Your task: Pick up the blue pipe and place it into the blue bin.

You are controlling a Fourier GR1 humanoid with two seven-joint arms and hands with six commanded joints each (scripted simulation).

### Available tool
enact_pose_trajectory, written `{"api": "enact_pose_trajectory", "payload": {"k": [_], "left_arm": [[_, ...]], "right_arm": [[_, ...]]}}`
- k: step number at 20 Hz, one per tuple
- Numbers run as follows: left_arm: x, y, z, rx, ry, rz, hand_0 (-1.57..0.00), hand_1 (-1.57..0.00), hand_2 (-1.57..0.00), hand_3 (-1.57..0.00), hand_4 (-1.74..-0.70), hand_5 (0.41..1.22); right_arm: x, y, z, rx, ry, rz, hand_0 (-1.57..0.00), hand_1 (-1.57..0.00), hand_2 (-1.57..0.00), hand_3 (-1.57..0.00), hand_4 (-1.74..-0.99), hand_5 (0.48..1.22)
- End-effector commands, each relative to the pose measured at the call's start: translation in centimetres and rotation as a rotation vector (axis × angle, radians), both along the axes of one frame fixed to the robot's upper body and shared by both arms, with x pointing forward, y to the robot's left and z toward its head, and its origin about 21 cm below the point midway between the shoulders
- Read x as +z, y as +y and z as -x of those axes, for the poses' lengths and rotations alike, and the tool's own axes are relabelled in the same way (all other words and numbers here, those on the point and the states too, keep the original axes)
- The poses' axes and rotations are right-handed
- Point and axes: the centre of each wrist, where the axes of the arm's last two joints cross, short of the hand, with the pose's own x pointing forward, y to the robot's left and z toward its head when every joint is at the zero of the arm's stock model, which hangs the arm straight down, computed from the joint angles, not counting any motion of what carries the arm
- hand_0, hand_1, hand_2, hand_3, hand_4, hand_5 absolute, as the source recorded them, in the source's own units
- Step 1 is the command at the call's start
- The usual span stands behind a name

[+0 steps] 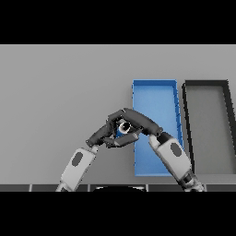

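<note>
A short blue pipe (122, 127), open end showing, is gripped by the right hand (138, 120) at the bin's (154, 92) left edge; the left hand's (103, 133) fingers are curled beside it.

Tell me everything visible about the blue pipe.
Little of the blue pipe shows: a small blue body with a round open end, dark inside with a pale ring, facing the camera. Its full length and material cannot be told. It sits at the left edge of the blue bin, between the two hands. The right hand curls its fingers over it from above and right, while the left hand closes on it from below and left. Whether it rests on the table or is lifted cannot be told.
</note>
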Motion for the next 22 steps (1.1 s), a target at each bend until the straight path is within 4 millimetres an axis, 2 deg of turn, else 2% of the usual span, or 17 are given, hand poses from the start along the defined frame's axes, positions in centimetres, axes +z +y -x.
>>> {"api": "enact_pose_trajectory", "payload": {"k": [1,3,6,9,14,15,16,17,19,22], "left_arm": [[-0.1,-0.2,0.0,-0.007,0.005,0.034,-1.57,-1.57,-1.57,-1.52,-1.68,1.221],[0.1,-0.3,-0.1,-0.017,0.011,0.073,-1.57,-1.57,-1.57,-1.5,-1.7,1.221],[0.6,-0.2,-0.3,-0.027,0.02,0.058,-1.57,-1.57,-1.57,-1.44,-1.72,1.221],[0.6,-0.3,-0.3,-0.024,0.012,0.052,-1.57,-1.57,-1.57,-1.43,-1.73,1.221],[0.6,0.1,-0.3,0.02,-0.053,0.037,-1.57,-1.57,-1.57,-1.45,-1.72,1.221],[0.6,0.5,-0.4,0.032,-0.08,0.024,-1.46,-1.34,-1.29,-1.17,-1.6,1.221],[0.7,0.8,-0.4,0.004,-0.073,0.014,-1.17,-1.07,-1.03,-0.93,-1.47,1.221],[0.6,0.8,-0.3,-0.025,-0.07,0.0,-0.94,-0.86,-0.83,-0.75,-1.37,1.221],[0.4,0.6,-0.7,-0.066,-0.08,-0.03,-0.6,-0.55,-0.53,-0.48,-1.21,1.221],[0.3,1.0,-0.5,-0.038,-0.067,-0.063,-0.31,-0.28,-0.27,-0.24,-1.05,0.938]], "right_arm": [[0.0,0.1,0.0,0.001,0.012,-0.022,-1.22,-1.22,-1.23,-1.02,-1.581,0.65],[-0.3,0.2,0.2,0.017,0.009,-0.055,-1.34,-1.34,-1.35,-1.19,-1.628,0.856],[-0.3,0.4,-0.1,0.022,-0.024,-0.055,-1.45,-1.45,-1.46,-1.36,-1.68,1.034],[-0.8,0.3,0.5,0.036,-0.048,-0.083,-1.51,-1.51,-1.51,-1.46,-1.71,1.125],[-0.7,0.7,0.5,0.0,-0.05,-0.109,-1.55,-1.55,-1.55,-1.54,-1.731,1.19],[-0.4,0.9,0.6,-0.011,-0.05,-0.103,-1.56,-1.56,-1.56,-1.54,-1.733,1.196],[-0.6,0.8,0.7,-0.015,-0.055,-0.116,-1.56,-1.56,-1.56,-1.55,-1.734,1.201],[-0.4,1.1,0.9,-0.02,-0.043,-0.104,-1.56,-1.56,-1.56,-1.55,-1.736,1.205],[-0.3,0.9,1.0,-0.035,-0.021,-0.099,-1.56,-1.56,-1.56,-1.56,-1.738,1.211],[0.1,1.3,1.5,-0.036,-0.029,-0.088,-1.57,-1.57,-1.57,-1.56,-1.739,1.216]]}}
